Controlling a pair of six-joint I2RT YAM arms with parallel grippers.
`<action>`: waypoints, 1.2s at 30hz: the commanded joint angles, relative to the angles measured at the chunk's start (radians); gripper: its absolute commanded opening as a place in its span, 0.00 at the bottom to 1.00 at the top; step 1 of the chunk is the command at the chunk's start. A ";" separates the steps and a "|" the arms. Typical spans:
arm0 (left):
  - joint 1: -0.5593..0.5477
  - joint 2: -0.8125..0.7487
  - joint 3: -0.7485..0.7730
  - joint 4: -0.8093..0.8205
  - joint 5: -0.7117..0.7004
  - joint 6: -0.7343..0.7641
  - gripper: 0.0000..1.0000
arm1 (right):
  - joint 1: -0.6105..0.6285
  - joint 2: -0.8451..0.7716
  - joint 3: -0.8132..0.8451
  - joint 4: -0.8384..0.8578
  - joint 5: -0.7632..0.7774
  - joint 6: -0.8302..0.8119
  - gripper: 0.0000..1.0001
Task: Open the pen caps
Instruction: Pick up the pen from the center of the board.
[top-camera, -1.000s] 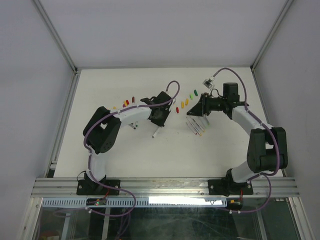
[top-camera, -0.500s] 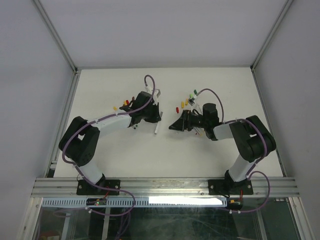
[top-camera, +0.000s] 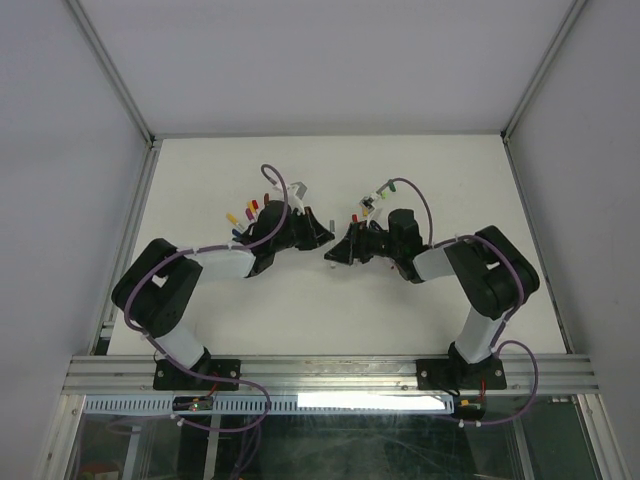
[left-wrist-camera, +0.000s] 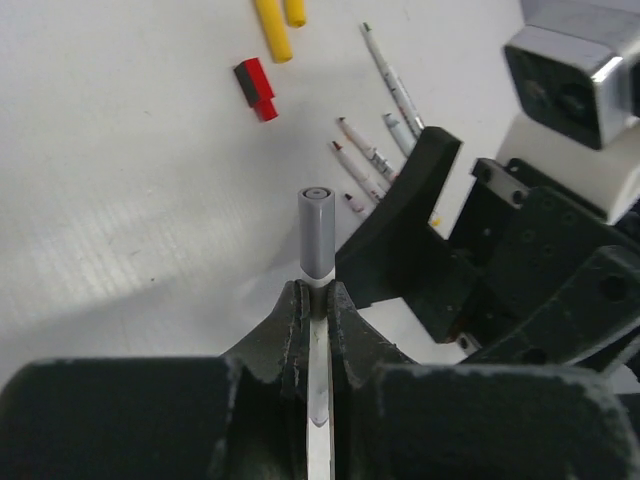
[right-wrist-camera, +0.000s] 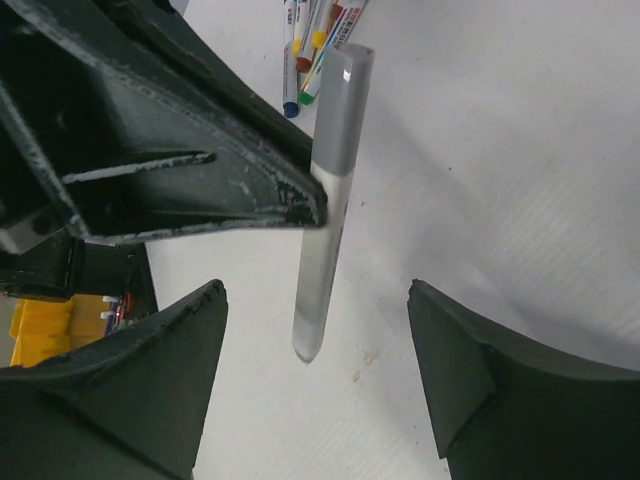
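Note:
My left gripper (top-camera: 322, 238) (left-wrist-camera: 316, 290) is shut on a thin white pen (left-wrist-camera: 319, 345) above the middle of the table. The pen's grey cap (left-wrist-camera: 315, 232) (right-wrist-camera: 340, 110) sticks out past the fingertips. My right gripper (top-camera: 332, 256) (right-wrist-camera: 315, 290) faces it, open. The pen's bare rounded end (right-wrist-camera: 308, 335) hangs between the right jaws without touching them. Loose pen caps lie on the table: yellow ones (left-wrist-camera: 272, 28) and a red one (left-wrist-camera: 257, 88), with more behind the right gripper.
Several uncapped white pen barrels (left-wrist-camera: 365, 160) lie side by side on the white table (top-camera: 400, 300), under the right arm. Their coloured tips (right-wrist-camera: 310, 50) show beyond the held pen. A small yellow thing (right-wrist-camera: 40, 330) shows at the left edge of the right wrist view.
Both grippers have come together at the table's centre. The right gripper swung left and opened wider, now standing around the end of the pen that the left gripper keeps holding.

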 joint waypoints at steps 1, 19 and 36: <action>0.005 0.021 -0.033 0.247 0.075 -0.112 0.00 | 0.037 0.029 0.083 -0.081 0.059 -0.091 0.75; 0.023 -0.132 -0.191 0.403 0.021 -0.084 0.35 | 0.000 0.021 0.139 -0.144 -0.038 -0.077 0.00; 0.033 -0.600 -0.534 0.665 -0.001 -0.052 0.99 | -0.050 -0.179 0.504 -1.176 -0.322 -0.757 0.00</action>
